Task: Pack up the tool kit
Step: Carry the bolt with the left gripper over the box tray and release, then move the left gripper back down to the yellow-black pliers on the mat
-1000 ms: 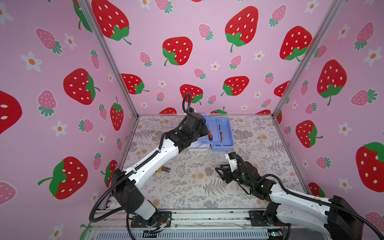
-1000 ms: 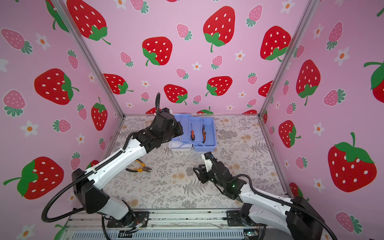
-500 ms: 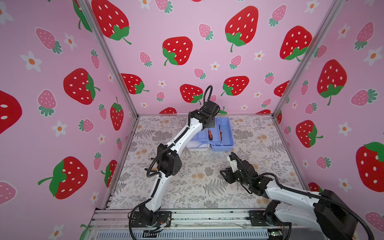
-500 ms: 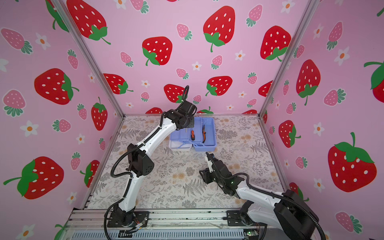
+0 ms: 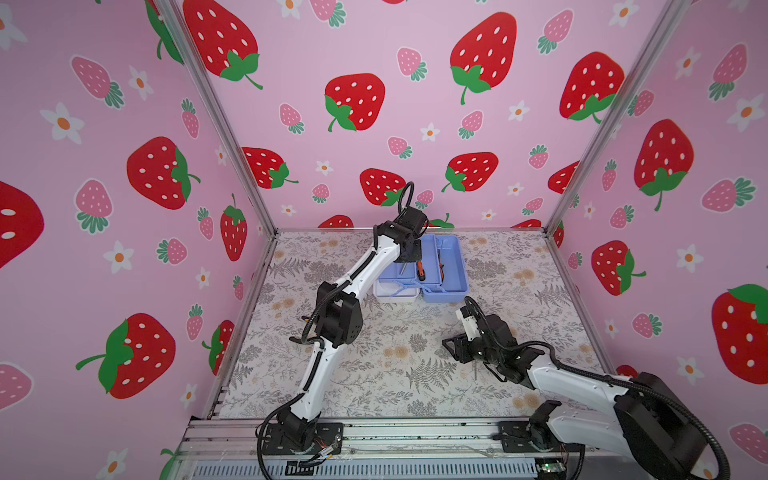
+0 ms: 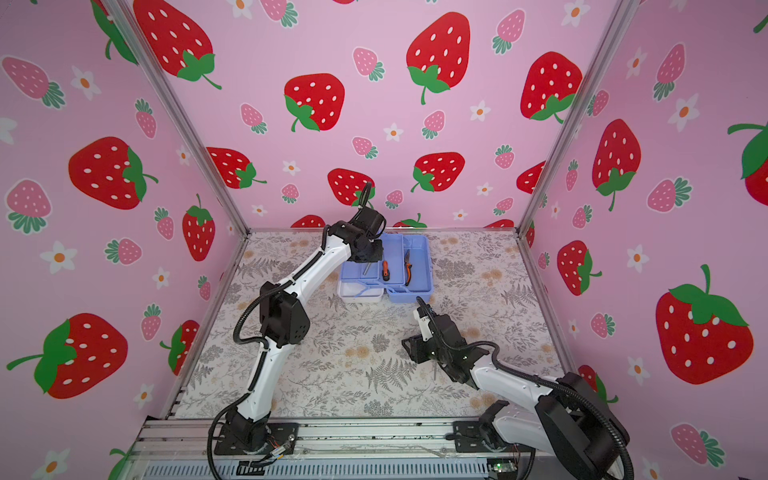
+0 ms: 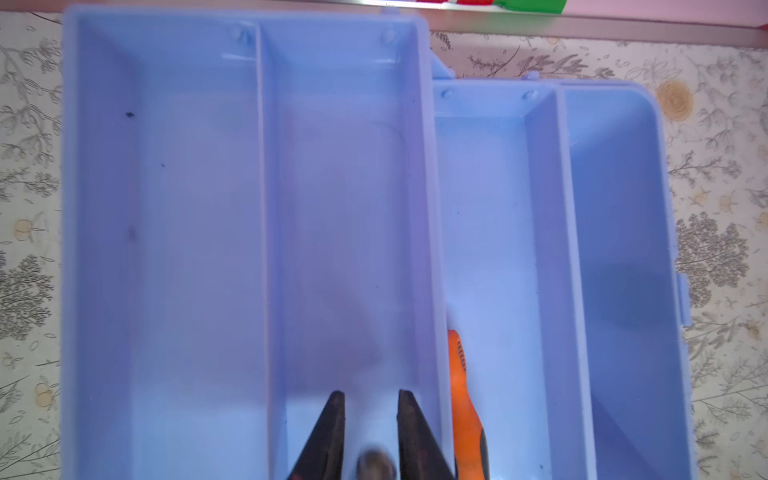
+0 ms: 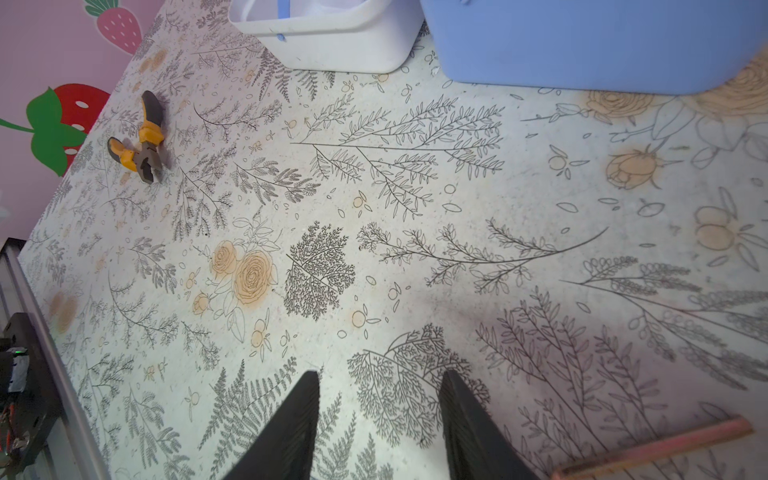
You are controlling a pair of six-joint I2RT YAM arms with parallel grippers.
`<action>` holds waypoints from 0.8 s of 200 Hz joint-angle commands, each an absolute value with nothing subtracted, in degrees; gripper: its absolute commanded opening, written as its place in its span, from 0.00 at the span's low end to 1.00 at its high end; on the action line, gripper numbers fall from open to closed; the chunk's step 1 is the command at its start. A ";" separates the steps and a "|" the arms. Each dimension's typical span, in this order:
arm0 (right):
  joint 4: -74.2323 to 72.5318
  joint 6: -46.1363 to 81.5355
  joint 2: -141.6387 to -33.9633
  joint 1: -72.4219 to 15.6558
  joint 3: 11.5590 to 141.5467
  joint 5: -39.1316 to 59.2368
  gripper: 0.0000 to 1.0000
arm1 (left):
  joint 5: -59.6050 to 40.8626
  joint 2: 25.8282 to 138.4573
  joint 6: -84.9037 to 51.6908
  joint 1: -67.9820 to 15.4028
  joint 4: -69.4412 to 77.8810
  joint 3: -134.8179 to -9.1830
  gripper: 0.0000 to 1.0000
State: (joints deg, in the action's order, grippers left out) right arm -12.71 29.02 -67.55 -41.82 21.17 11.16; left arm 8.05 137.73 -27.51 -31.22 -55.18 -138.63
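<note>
Your left tool shows the biggest change. A second ago it hung higher, at the near left corner of the tool kit. Now it hangs over the kit's left tray, as it did half a second ago. Its fingers stand apart, with a blurred grey thing low between them that does not fill the gap; you cannot tell whether it touches either one. In both top views a thin grey shaft slants down from the tool into that tray.

The forearm slopes away to the near left. The elbow stood raised and far to the left a second ago and is now lower, over the left part of the surface. The loose pliers lay in plain sight beside the arm then. Now they are behind it in the top views and show only in the right wrist view.

Your right tool has come down slightly. Its fingers are apart over bare surface, and its forearm runs low to the near right.

The kit lies open at the far middle, with its white lid left of the blue base and an orange-handled tool in the next tray.
</note>
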 commanded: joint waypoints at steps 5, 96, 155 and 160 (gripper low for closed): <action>-12.82 28.39 -67.42 -40.45 22.11 13.36 0.50 | 6.62 138.01 -28.38 -30.66 -54.94 -139.66 0.29; -11.09 25.92 -61.74 -40.94 20.66 16.84 0.33 | 7.93 114.12 -29.94 -30.59 -46.79 -121.92 0.43; -9.01 26.59 -59.83 -49.14 20.73 6.51 0.45 | 19.93 76.28 -40.27 -30.54 -38.76 -82.13 0.54; -8.99 26.63 -60.13 -50.03 20.84 5.69 0.46 | 21.02 73.33 -41.85 -30.57 -39.26 -79.12 0.54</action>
State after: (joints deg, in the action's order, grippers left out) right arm -10.83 27.00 -60.14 -46.92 21.04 11.44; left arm 12.78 83.00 -34.13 -30.68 -39.64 -92.09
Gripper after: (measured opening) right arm 0.441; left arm 0.536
